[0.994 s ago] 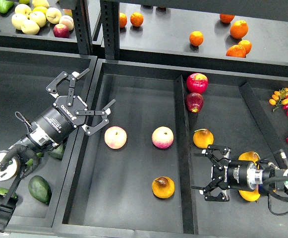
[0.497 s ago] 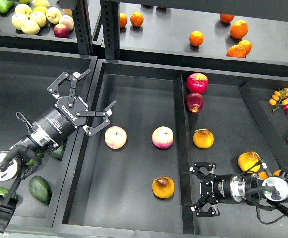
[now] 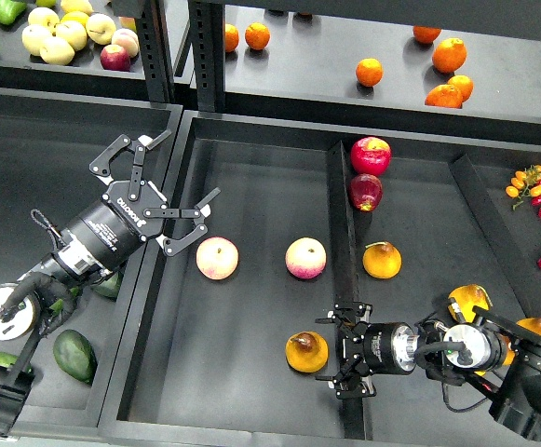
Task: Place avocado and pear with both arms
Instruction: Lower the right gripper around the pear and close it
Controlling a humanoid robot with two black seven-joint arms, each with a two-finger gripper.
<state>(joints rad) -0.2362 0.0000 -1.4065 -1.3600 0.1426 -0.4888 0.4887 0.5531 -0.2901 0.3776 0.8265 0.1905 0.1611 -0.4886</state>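
My right gripper [image 3: 342, 349], fingers apart, straddles the divider [image 3: 342, 279] just beside the pear [image 3: 306, 351]; a finger could catch that wall. My left gripper [image 3: 163, 198] hangs spread, empty, well apart from the avocado [image 3: 74, 355].

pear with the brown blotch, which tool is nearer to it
Right. The right tool sits open just right of the pear, at the divider. The left tool is open too, far up-left of it.
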